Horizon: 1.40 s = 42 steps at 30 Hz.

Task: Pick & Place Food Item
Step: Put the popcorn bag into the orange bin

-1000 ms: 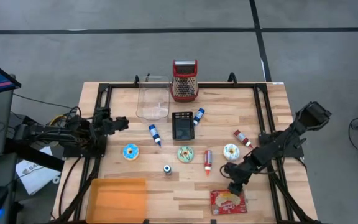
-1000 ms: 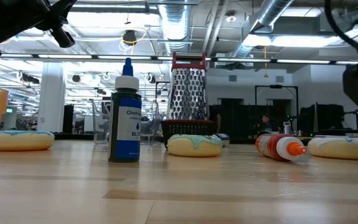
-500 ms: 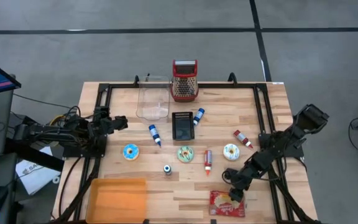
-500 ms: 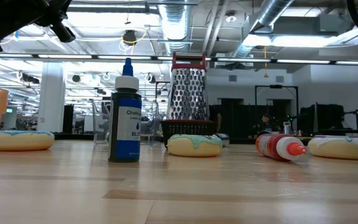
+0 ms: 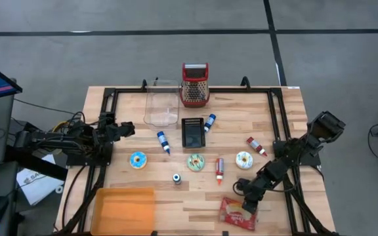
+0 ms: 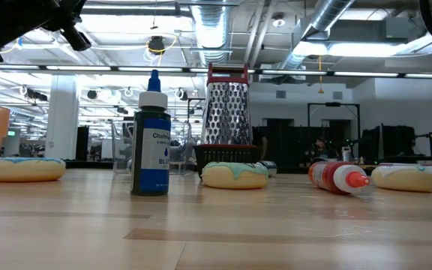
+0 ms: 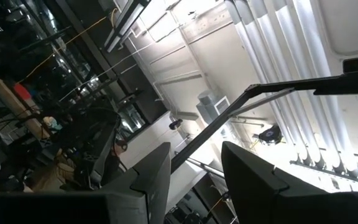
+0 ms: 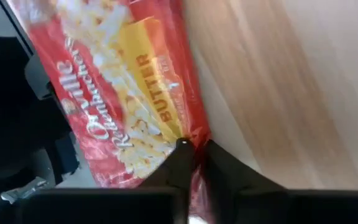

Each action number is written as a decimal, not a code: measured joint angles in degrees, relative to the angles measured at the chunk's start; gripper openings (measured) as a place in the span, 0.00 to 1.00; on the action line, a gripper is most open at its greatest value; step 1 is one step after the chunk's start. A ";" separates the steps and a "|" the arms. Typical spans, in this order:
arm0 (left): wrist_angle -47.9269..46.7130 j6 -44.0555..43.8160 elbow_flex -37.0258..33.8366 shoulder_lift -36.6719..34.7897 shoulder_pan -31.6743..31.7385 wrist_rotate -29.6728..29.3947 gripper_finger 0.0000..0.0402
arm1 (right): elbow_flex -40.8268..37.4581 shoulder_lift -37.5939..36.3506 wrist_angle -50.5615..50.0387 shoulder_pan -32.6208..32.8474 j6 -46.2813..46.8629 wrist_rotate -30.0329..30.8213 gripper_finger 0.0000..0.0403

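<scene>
Red crinkly plastic, the flat popcorn bag [image 5: 237, 214] lay at the high view's lower right, under the right gripper [image 5: 248, 207]. In the right wrist view, the fingers [image 8: 180, 163] were pinched shut on the bag's edge [image 8: 194, 140]; light, limp, slippery, it probably sags when lifted. The left gripper [image 5: 127, 129] waited half-open, empty, at left.

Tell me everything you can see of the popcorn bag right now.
The popcorn bag is a flat, glossy red packet with a yellow panel reading "BUTTER", white script lettering and popcorn pictured on it. It lies on the wooden table near the front edge on the right side, its right end lifted a little and crinkled. The right claw is shut on that edge, pinching the film. Nothing else touches it.
</scene>
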 joint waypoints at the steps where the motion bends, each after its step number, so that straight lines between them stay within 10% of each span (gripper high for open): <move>1: -0.02 -0.02 0.00 -0.02 -0.02 0.00 0.35 | -0.04 -0.01 0.26 -0.31 -0.45 0.08 0.03; 9: -0.02 -1.72 0.10 -0.01 -0.08 1.65 0.35 | 3.11 -5.56 -5.66 -0.38 -3.18 0.29 0.00; 19: -1.48 8.80 10.97 7.57 -4.72 3.45 0.35 | 31.95 -15.48 -38.40 -6.66 -20.56 10.73 0.00; 30: -30.17 30.10 34.80 31.09 -5.92 0.79 0.36 | 57.56 -9.72 -50.05 -28.20 -46.12 17.29 0.00; 42: -29.96 29.89 37.07 35.10 -5.31 -1.88 0.74 | 59.44 -11.87 -51.42 -31.15 -50.74 16.78 0.00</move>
